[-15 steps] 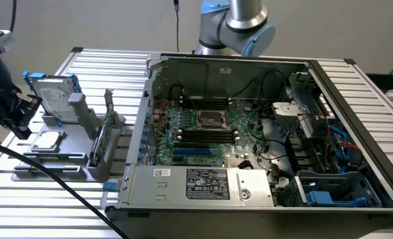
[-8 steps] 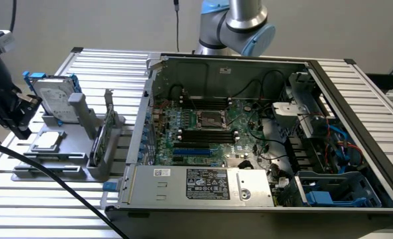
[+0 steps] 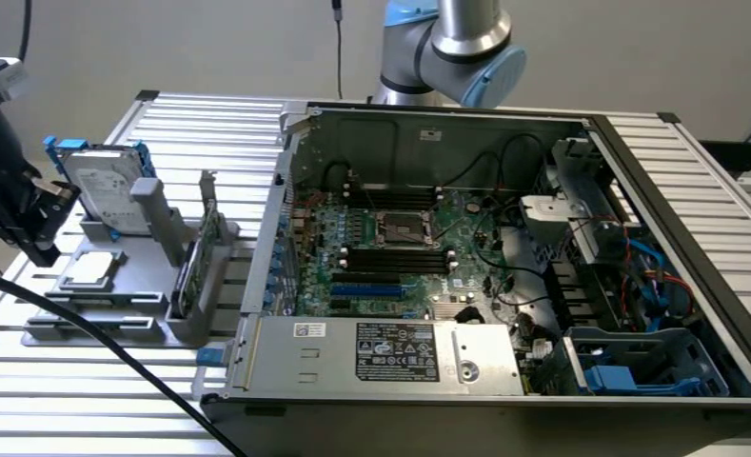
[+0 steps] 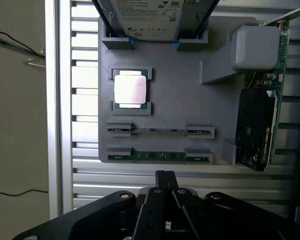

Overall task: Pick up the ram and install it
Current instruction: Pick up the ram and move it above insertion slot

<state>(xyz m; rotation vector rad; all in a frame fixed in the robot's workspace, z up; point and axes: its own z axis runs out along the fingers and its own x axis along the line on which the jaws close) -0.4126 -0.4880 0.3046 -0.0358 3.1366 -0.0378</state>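
Ram (image 4: 160, 156) is lying in a grey tray (image 4: 190, 95) on the slatted metal worktop (image 4: 115, 175) while the pressed-together claw (image 4: 165, 175) is hovering nearby.

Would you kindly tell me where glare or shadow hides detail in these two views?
Wrist view: glare washes the square silver processor chip to plain white; the shut black gripper reads as a dark silhouette. Exterior view: light is even, but the open metal computer case is shaded deep inside.
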